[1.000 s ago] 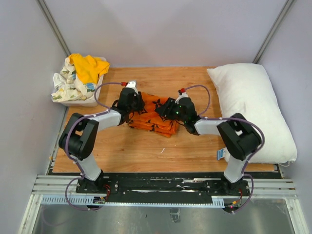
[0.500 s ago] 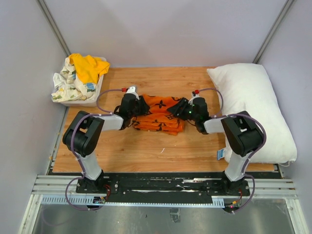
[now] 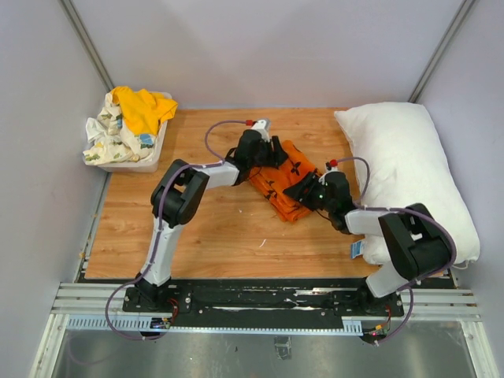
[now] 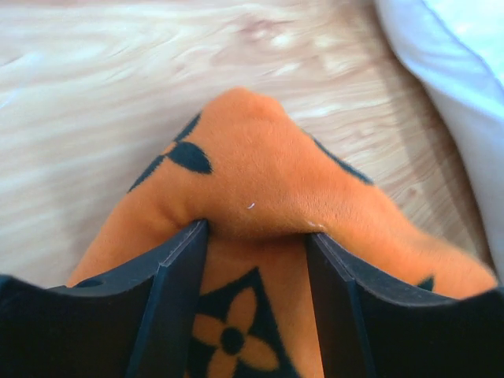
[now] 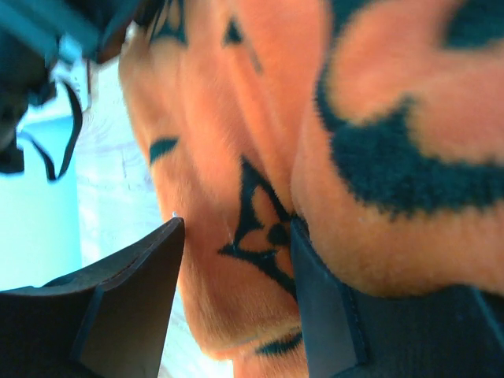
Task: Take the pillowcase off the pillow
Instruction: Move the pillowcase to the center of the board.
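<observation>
Top: left arm reaches far forward, left claw on the far end of the bunched pillowcase mid-desk. Right arm bent, right claw at the near end, beside the pillow. Left wrist: claw pinches an orange fold. Right wrist: fabric clamped between fingers.

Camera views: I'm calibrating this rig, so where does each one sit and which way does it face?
Top external: above and behind the bases, looking down at the table, the pillowcase and the pillow; left arm and right arm show.
Left wrist: on the left wrist, looking along the left fingers at the pillowcase, pillow beyond.
Right wrist: on the right wrist, facing the pillowcase close up past the right fingers.
Shared: all show the pillowcase.
</observation>
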### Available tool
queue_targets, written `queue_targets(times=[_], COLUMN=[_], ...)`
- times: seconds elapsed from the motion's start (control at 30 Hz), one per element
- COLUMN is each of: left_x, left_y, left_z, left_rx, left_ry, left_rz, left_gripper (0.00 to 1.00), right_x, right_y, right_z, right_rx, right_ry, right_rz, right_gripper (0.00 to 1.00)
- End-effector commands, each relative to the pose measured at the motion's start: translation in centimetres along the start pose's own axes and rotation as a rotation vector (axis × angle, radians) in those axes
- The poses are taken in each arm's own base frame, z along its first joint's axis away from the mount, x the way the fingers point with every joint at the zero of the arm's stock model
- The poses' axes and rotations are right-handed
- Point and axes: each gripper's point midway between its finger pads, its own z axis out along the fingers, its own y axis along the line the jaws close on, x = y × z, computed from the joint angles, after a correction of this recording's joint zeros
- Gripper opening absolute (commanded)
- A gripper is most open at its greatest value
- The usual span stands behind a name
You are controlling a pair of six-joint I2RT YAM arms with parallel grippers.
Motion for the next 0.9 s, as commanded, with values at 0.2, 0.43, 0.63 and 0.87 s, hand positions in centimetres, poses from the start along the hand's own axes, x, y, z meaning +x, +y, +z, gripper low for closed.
queue_targets(times=[0.2,0.43,0.63,0.87], left_x=[4.3,-5.8,-18.5,-18.1], left_y=[-11.3,-14.8,-13.7,-2.8], left_z=[5.9,1.9,-6.2,-12.3], left_rx=[0.283,0.385,0.324,0.039], left_ry=[0.148,0.022,-0.157,-0.193], left_rz=[0.152,0.149,0.162,0.111], left_gripper=[0.64,0.83,0.99,0.99], right_x=[2.5,-3.1,-6.7,-4.9], right_y=[-1.8,6.7,10.0,11.2], right_z=[-5.1,-10.1,-10.4,-1.7], right_rx=[0.156,0.028,-0.032,-0.147], right_ry=[-0.059,-0.264,-0.418,-0.268], right_rz=[0.001,-0.322,-0.353,-0.366], right_gripper=[0.61,0.73,0.8,0.82])
